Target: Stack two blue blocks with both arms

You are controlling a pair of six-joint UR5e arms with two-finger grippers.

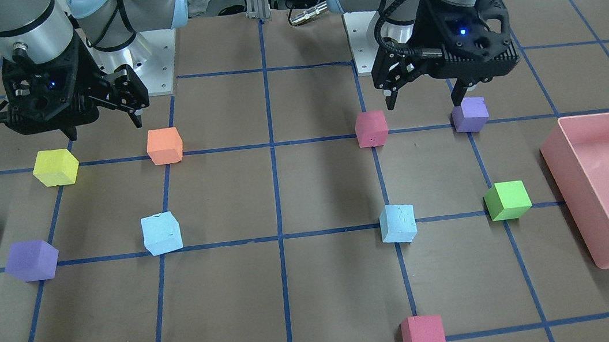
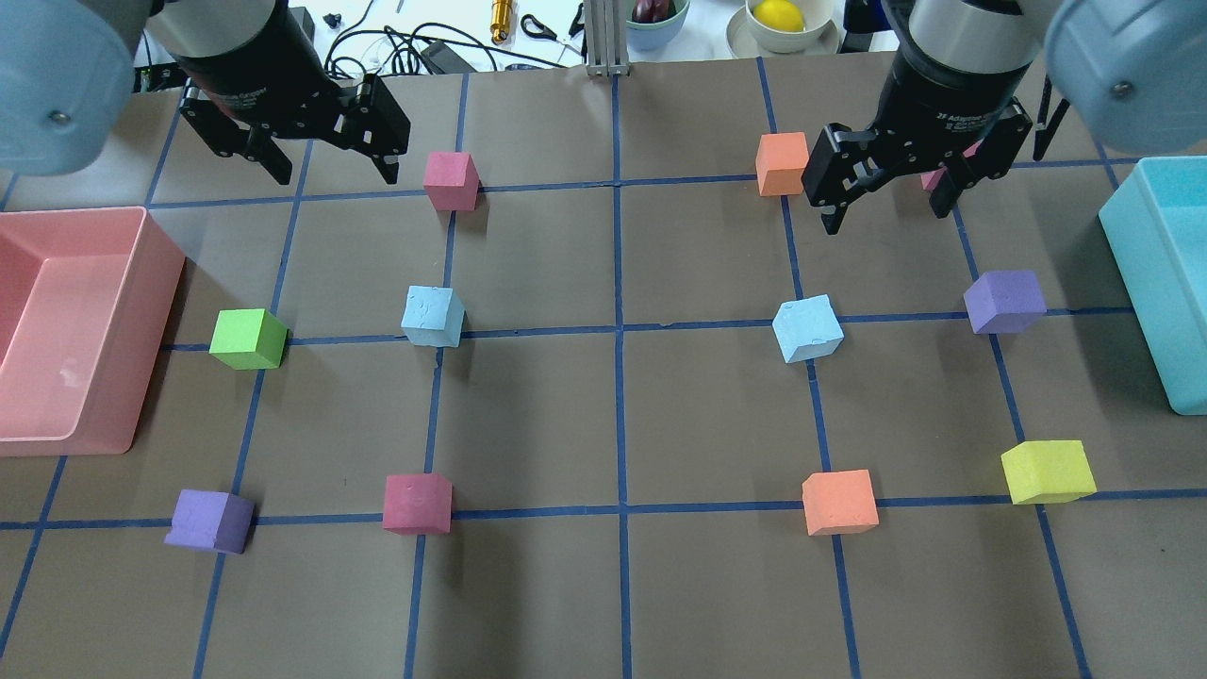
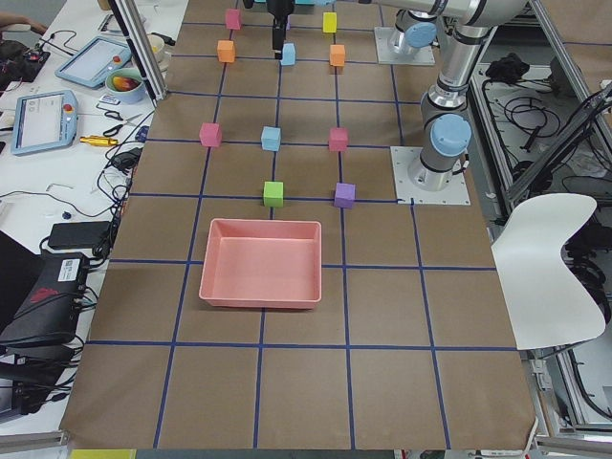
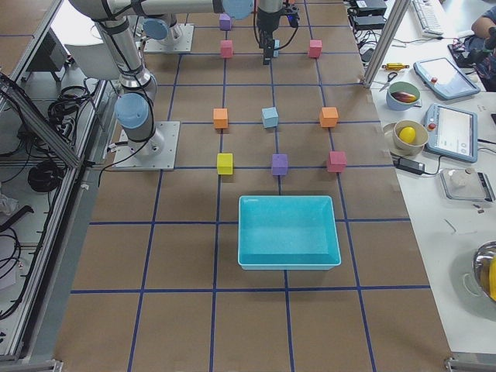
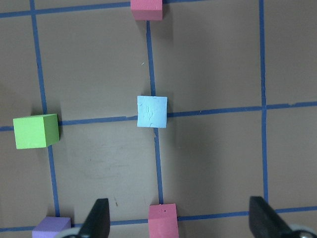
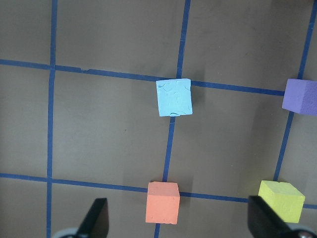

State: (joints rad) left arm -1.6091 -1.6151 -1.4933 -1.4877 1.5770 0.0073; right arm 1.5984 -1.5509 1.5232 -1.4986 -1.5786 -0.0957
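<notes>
Two pale blue blocks lie apart on the brown gridded table, one on my left side [image 2: 433, 317] and one on my right side [image 2: 807, 328]. My left gripper [image 2: 335, 170] hangs open and empty above the table, beyond the left blue block. In the left wrist view that block [image 5: 152, 111] lies ahead of the spread fingers [image 5: 96, 220]. My right gripper [image 2: 886, 215] is open and empty too, above and beyond the right blue block. In the right wrist view that block [image 6: 174, 97] is ahead of the fingers [image 6: 265, 220].
A pink bin [image 2: 156, 283] stands at the left edge and a teal bin [image 2: 1132, 255] at the right edge. Green [image 2: 248, 339], purple [image 2: 1004, 301], pink [image 2: 451, 180], orange [image 2: 839, 502] and yellow [image 2: 1047, 471] cubes are scattered on the grid around the blue blocks.
</notes>
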